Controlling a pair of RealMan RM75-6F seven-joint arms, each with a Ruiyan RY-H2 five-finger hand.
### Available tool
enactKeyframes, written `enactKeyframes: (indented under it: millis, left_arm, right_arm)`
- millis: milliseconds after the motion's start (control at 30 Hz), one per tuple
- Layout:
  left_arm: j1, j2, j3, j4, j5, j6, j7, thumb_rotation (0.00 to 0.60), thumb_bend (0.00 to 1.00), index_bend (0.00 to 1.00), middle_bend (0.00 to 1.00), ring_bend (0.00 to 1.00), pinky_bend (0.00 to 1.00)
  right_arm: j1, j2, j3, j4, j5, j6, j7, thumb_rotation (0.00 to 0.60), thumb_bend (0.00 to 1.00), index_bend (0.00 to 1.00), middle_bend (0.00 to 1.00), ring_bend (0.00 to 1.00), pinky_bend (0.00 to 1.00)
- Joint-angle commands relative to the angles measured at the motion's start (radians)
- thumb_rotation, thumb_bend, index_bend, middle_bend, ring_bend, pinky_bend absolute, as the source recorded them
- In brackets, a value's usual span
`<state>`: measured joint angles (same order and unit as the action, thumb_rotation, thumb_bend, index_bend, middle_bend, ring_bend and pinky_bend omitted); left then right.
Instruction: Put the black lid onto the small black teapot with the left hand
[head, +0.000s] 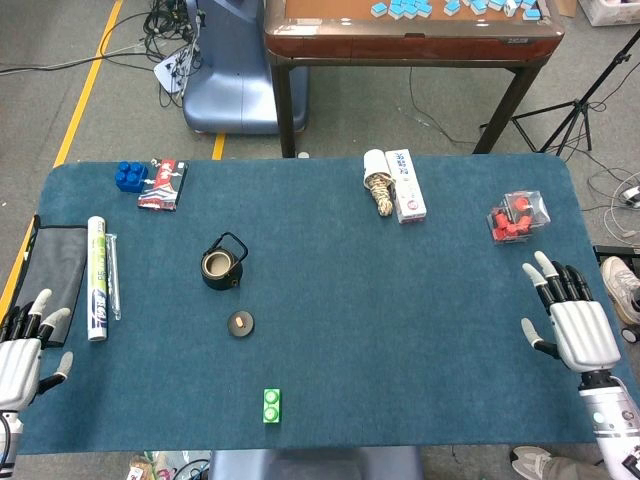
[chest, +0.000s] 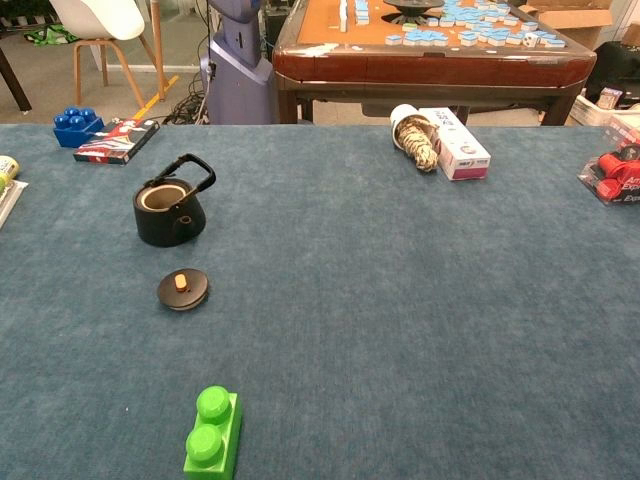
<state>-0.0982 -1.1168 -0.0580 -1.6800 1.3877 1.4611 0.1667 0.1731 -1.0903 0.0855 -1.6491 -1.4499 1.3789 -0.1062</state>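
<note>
The small black teapot (head: 221, 266) (chest: 170, 210) stands upright and uncovered on the blue cloth, its wire handle raised. Its round black lid (head: 240, 323) (chest: 183, 289) with a tan knob lies flat just in front of the pot, apart from it. My left hand (head: 22, 348) hovers at the table's left edge, far from both, fingers apart and holding nothing. My right hand (head: 574, 318) hovers at the right edge, fingers spread and empty. Neither hand shows in the chest view.
A green brick (head: 271, 405) (chest: 213, 433) lies near the front edge. A white tube (head: 96, 277) and grey cloth (head: 57, 271) sit left. Blue brick (head: 130, 176), red packet (head: 164, 184), white box (head: 405, 186) with rope bundle (head: 381, 192), and red-piece bag (head: 518, 216) line the back.
</note>
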Motion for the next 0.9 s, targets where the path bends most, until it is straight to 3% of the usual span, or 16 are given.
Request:
enactKeyframes:
  millis: [33,567,900]
  left_arm:
    - [-0.007,0.002,-0.003,-0.001,-0.001,-0.011,-0.005,0.6,0.37,0.2,0.0,0.0,0.0]
    - [0.043,-0.035,0.059,0.003,0.082,0.041,0.006,0.6,0.37,0.19,0.0,0.0,0.0]
    - [-0.02,-0.085,0.037,-0.014,0.049,-0.063,0.074,0.6,0.37,0.23,0.0,0.0,0.0]
  right_arm:
    - [0.0,0.001,-0.001,-0.001,0.003,-0.003,-0.004,0.6,0.39,0.0,0.0,0.0,0.0]
    - [0.015,0.052,0.0,-0.06,-0.039,-0.003,0.008,0.6,0.39,0.0,0.0,0.0,0.0]
    - [0.059,0.13,0.056,-0.129,0.015,-0.033,-0.058,0.6,0.39,0.0,0.0,0.0,0.0]
